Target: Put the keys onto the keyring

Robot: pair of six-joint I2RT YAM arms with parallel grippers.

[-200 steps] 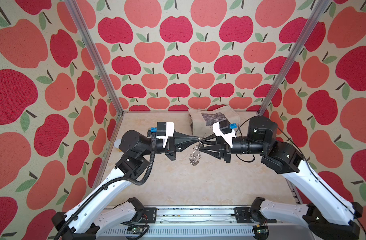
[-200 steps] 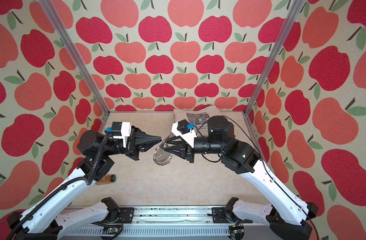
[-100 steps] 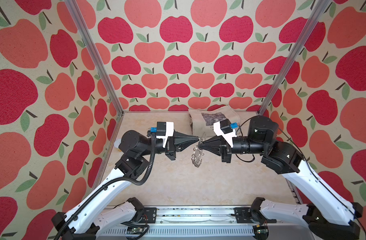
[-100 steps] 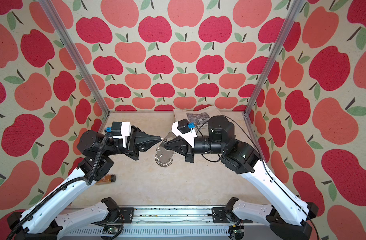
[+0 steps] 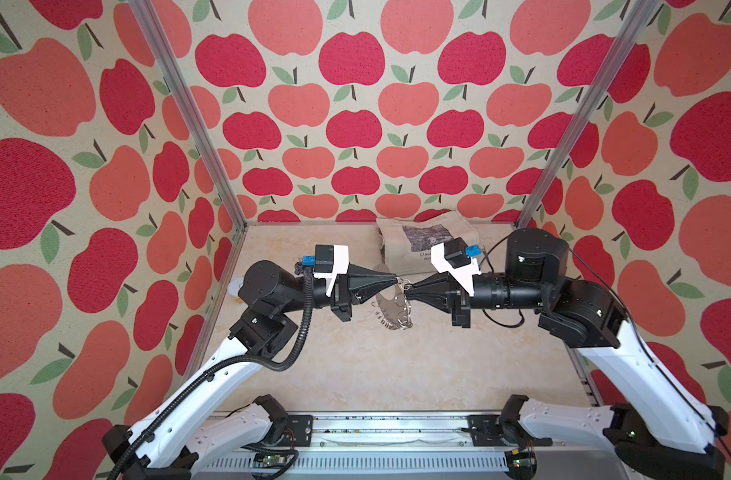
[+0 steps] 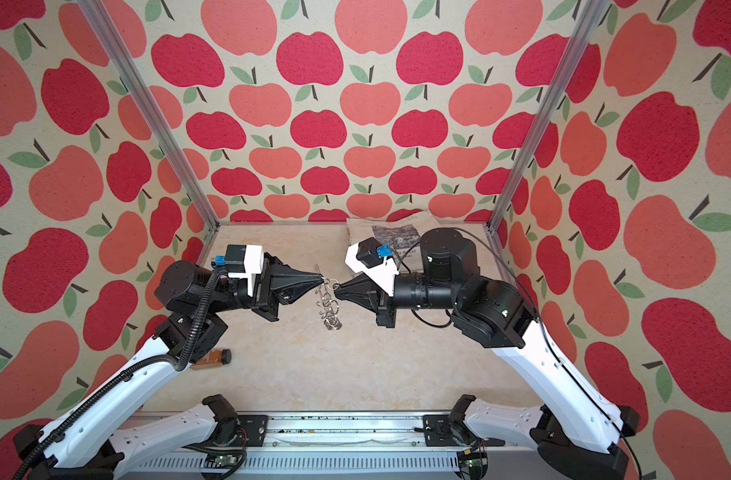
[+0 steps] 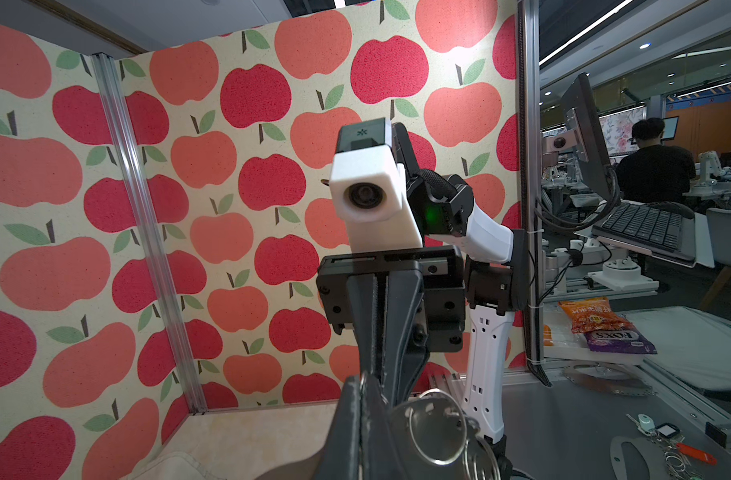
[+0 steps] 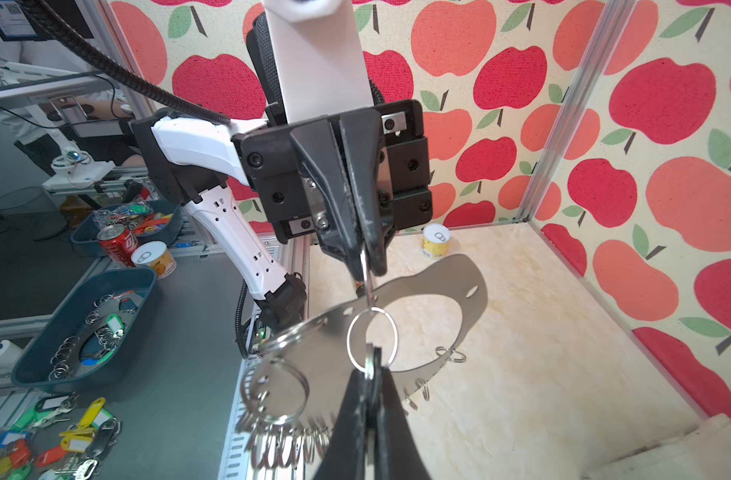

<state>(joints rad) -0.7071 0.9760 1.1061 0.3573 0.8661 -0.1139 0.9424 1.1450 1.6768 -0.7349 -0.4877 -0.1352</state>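
Both claws are clamped shut, tip to tip: the left gripper (image 8: 365, 266) pinches the keyring (image 8: 438, 286) by a split ring at its upper rim, so it hangs just beneath, while the right gripper (image 8: 370, 370) nips one split ring (image 8: 372, 310) hooked on it. No key shows in or beside either claw. The weak spot is that thin nip — if the right claw tugs or twists away from the left, the wire may slide out, or the keyring may swivel free and drop to the floor (image 8: 521, 332) below.

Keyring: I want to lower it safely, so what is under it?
Only bare beige table shows beneath the keyring, hanging between the left tool and right tool. The patch behind the plate itself is hidden.
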